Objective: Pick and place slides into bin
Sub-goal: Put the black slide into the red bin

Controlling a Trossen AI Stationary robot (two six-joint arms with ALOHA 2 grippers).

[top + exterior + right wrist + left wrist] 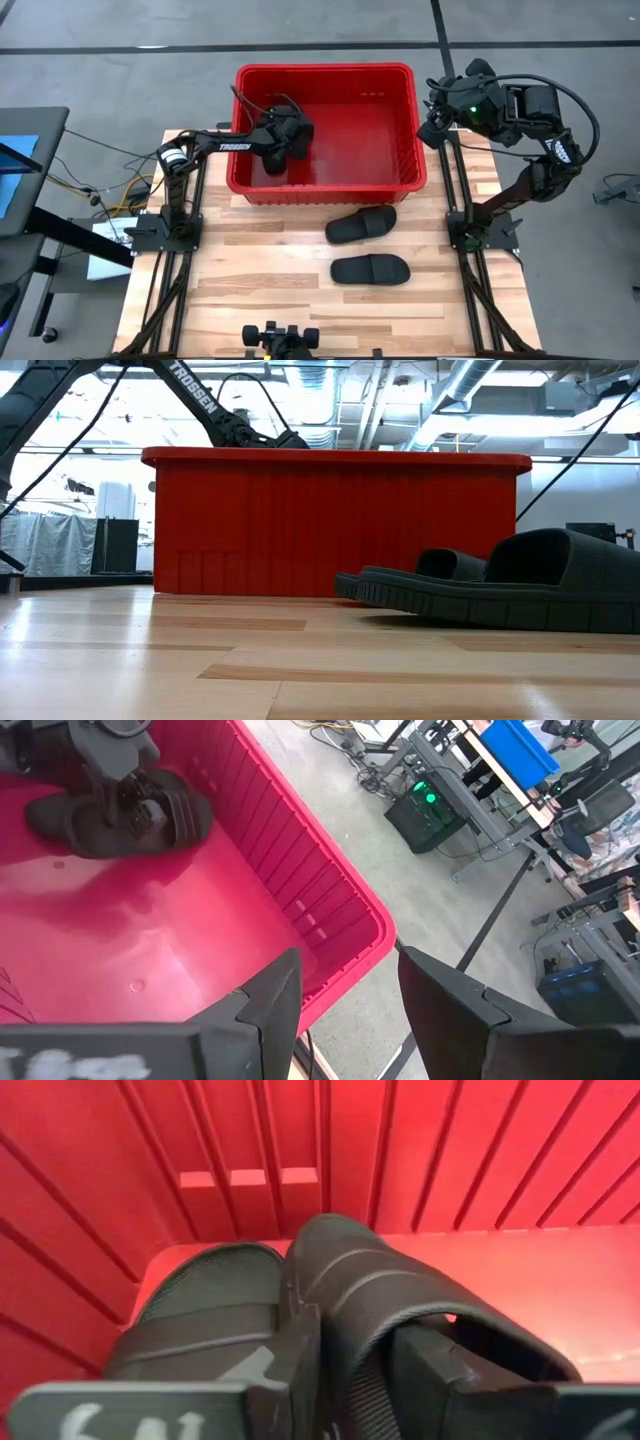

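A slide is set down inside the red bin (405, 130) by the left gripper (283, 138).

Its fingers are seen parting around the second binned slide (400, 1305), beside the first (205, 1315). Two slides (362, 225) (370, 269) are left on the table; a lift-out is called for next. The right gripper (345, 995) is held spread by the bin's corner.

Low view: the bin's (335, 525) red wall hides everything inside it; the nearest slide (530, 595) runs off the right edge; high view: the left gripper (283, 139) covers the slides in the bin (290, 148), count unclear.
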